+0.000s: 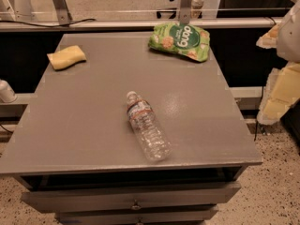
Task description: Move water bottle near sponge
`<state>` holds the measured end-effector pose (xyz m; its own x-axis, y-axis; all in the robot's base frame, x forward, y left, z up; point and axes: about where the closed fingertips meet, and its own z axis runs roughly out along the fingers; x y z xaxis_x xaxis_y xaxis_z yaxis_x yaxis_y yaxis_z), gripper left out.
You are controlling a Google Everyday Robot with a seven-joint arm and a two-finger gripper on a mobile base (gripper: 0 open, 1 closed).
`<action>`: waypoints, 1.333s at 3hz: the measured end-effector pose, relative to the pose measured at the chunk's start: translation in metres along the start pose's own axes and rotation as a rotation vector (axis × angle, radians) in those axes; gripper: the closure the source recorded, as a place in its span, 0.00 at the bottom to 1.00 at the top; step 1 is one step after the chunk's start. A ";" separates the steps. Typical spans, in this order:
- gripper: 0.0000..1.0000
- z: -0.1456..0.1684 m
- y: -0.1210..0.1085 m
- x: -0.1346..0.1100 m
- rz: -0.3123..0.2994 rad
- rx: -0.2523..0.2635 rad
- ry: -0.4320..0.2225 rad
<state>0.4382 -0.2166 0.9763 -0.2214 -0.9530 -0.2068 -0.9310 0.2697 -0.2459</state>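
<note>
1. Pincer (280,86) hangs off the worktop's (84,121) edge at 3 o'clock, yellowish pads showing. How wide it is set I cannot tell, but it grips nothing.
2. Water bottle (146,128) lies on its side just below centre, around 6 o'clock, with its white cap pointing to 11 and its base to 5.
3. Sponge (66,56) sits flat in the far corner at 10 o'clock, well apart from the bottle.
4. Green snack bag (179,41) rests at 1 o'clock, clear of the likely path.
5. The step in hand looks like the reach. My call: come in from 3 o'clock, drop over the ribbed middle, and close across the bottle's width, not along it.
6. That round body will likely roll if nudged, so descend straight and squeeze gently.
7. Then carry it toward 10 o'clock and set it just beside the sponge, not on it.
</note>
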 end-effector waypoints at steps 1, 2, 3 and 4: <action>0.00 0.000 0.000 0.000 0.000 0.000 0.000; 0.00 0.006 0.006 -0.016 0.013 -0.021 -0.055; 0.00 0.023 0.011 -0.054 0.104 -0.035 -0.158; 0.00 0.045 0.013 -0.089 0.251 -0.074 -0.251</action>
<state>0.4583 -0.1219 0.9491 -0.3764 -0.7922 -0.4803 -0.8773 0.4714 -0.0901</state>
